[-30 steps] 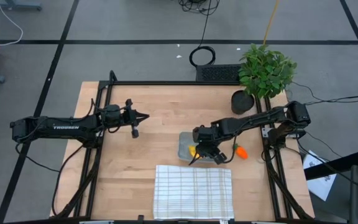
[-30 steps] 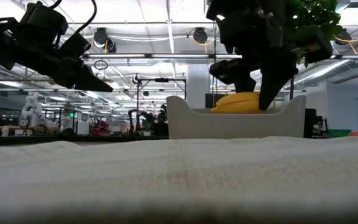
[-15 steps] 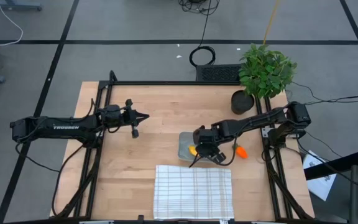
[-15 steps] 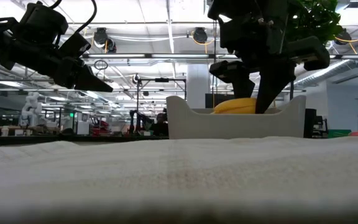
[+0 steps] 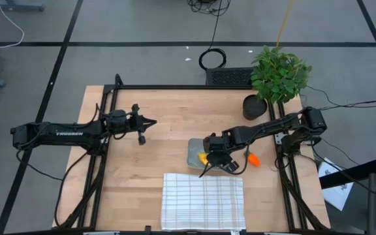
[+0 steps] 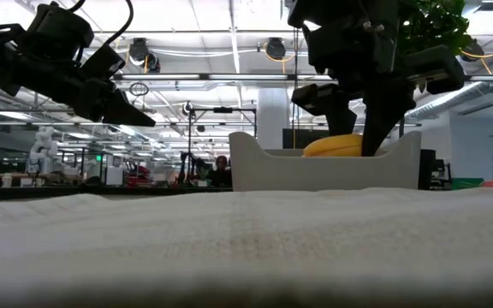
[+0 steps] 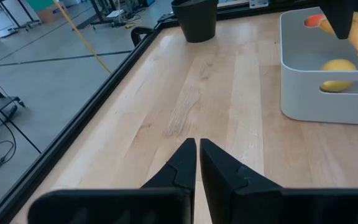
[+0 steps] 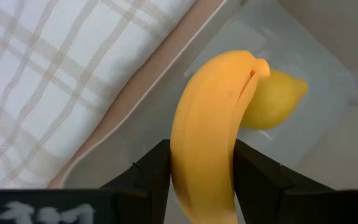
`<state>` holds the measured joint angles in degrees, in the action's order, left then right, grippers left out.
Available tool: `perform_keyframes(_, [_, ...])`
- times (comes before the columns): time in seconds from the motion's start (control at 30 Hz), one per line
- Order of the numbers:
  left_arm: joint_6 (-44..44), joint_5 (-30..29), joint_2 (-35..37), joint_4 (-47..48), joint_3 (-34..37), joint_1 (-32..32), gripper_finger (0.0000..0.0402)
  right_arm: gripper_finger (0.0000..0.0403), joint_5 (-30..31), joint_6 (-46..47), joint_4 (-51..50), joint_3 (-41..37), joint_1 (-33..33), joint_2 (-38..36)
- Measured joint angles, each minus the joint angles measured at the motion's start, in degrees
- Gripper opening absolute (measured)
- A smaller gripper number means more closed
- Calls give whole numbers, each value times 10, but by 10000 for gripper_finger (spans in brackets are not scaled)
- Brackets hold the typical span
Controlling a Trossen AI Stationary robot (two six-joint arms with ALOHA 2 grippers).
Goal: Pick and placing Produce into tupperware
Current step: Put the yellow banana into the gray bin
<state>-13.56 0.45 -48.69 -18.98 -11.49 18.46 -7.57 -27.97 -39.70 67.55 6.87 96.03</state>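
Banana (image 8: 209, 124) sits clamped between the right gripper (image 8: 196, 163) fingers, its long axis running forward from them, low over the tupperware (image 5: 194, 155) where the lemon (image 8: 273, 99) already lies just beyond its tip. Release looks due next. The left gripper (image 7: 197, 155), fingers closed and empty, waits well apart; the carrot (image 5: 252, 158) lies on the table beside the container.

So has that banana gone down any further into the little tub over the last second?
Yes. In the low view the banana, held by the right gripper, sits slightly lower against the tupperware rim and further right.
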Motion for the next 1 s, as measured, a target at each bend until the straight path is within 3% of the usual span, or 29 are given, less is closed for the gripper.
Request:
perform_keyframes(0.37, [1, 0, 0, 8, 0, 0, 26, 137, -2, -35, 2, 0, 0, 0])
perform_keyframes(0.7, [1, 0, 0, 12, 0, 0, 26, 137, -2, -11, 14, 0, 0, 3])
perform_keyframes(1.0, [1, 0, 0, 12, 0, 0, 26, 137, -17, -9, 69, -42, 0, 3])
